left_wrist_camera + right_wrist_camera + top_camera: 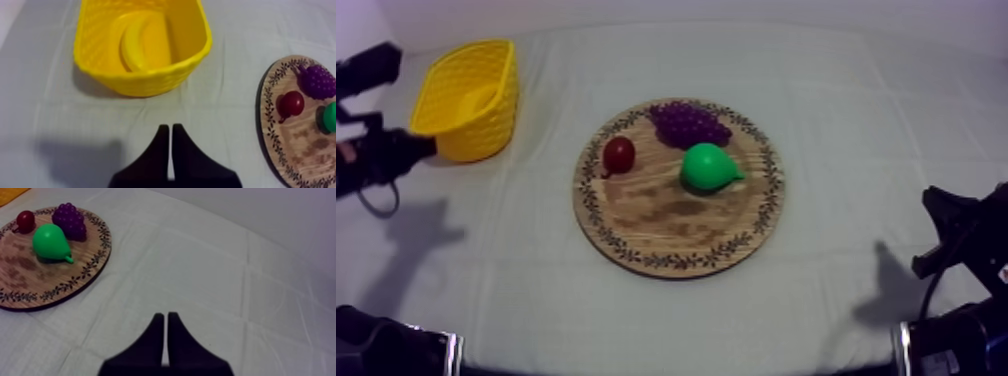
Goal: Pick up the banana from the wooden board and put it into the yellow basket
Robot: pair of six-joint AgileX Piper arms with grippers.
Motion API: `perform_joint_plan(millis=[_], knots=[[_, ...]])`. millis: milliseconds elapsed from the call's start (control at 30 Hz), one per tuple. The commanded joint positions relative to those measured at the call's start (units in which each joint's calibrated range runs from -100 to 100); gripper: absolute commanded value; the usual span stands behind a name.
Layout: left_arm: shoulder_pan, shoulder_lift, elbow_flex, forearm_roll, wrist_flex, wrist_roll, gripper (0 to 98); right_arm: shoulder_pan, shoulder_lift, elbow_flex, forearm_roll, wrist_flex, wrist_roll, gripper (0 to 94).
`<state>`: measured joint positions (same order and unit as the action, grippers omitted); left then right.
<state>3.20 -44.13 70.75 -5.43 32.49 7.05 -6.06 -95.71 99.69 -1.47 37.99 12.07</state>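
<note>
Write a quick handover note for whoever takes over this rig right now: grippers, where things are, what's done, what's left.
Left gripper: shut on nothing, over the cloth just in front of the yellow basket.
Right gripper: shut on nothing, over the cloth beside the wooden board.
Banana: lying inside the basket.
Board holds the grapes, pear and small red fruit.
Done: banana is in the basket.
Left: nothing, as far as I can see.

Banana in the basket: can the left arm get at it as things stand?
Probably yes. The banana lies in the open-topped yellow basket ahead of the left gripper, with only bare cloth between. Its fingers are shut, so open them first.
</note>
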Motion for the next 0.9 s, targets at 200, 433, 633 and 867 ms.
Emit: perform_joint_plan(millis=[200, 433, 633, 867], knots=[[-2.43, -31.58, 21.43, 4.47, 1.13, -6.52, 0.1, 0.01, -0.04, -0.03, -0.02, -0.01, 0.02, 0.5], [-3.57, -40.88, 27.55, 4.46, 1.04, -7.75, 0.1, 0.01, -0.04, -0.03, -0.02, -0.01, 0.02, 0.5], [-3.97, -45.66, 27.83, 3.86, 2.63, -3.09, 0.1, 0.01, -0.04, -0.03, -0.02, -0.01, 0.02, 0.5], [-5.79, -52.05, 28.81, 3.55, -0.08, 3.18, 0.1, 0.01, -0.04, -0.03, -0.02, -0.01, 0.02, 0.5]])
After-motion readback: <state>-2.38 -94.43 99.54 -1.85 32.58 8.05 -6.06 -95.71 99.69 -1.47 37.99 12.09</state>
